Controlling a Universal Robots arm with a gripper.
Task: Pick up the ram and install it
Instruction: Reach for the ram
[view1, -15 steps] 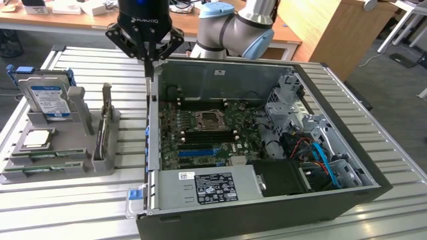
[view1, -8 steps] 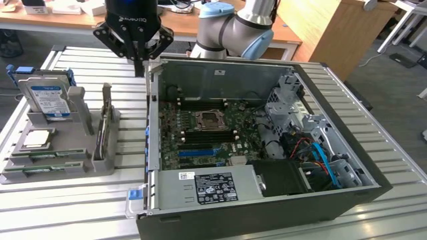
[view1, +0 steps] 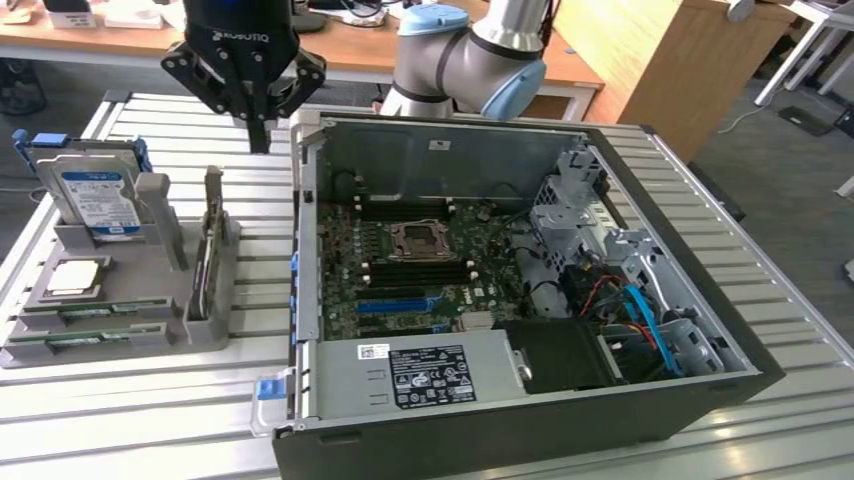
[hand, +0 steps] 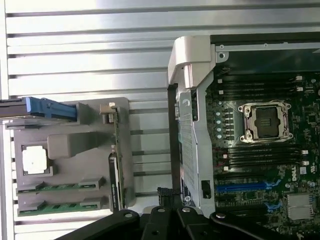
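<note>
A thin expansion card (view1: 210, 245) stands on edge in a slot on the side of the grey holder (view1: 160, 335) nearest the PC case; in the wrist view I see it edge-on (hand: 115, 150). Two green ram sticks (view1: 96, 313) lie flat in the holder's front slots (hand: 60, 188). My gripper (view1: 258, 138) hangs shut and empty above the table, behind the holder's far end and beside the case's back corner. Its black links (hand: 165, 222) show in the wrist view. Long dark memory slots (view1: 416, 268) run beside the CPU socket (view1: 416, 238) on the motherboard (hand: 255, 155).
The open PC case (view1: 534, 400) lies on the slatted metal table (view1: 134, 420), its raised wall (hand: 192, 125) next to the holder. A blue-labelled hard drive (view1: 100, 200) and a silver CPU chip (view1: 76, 278) sit in the holder. Cables and a drive cage crowd the case's right side in the exterior view.
</note>
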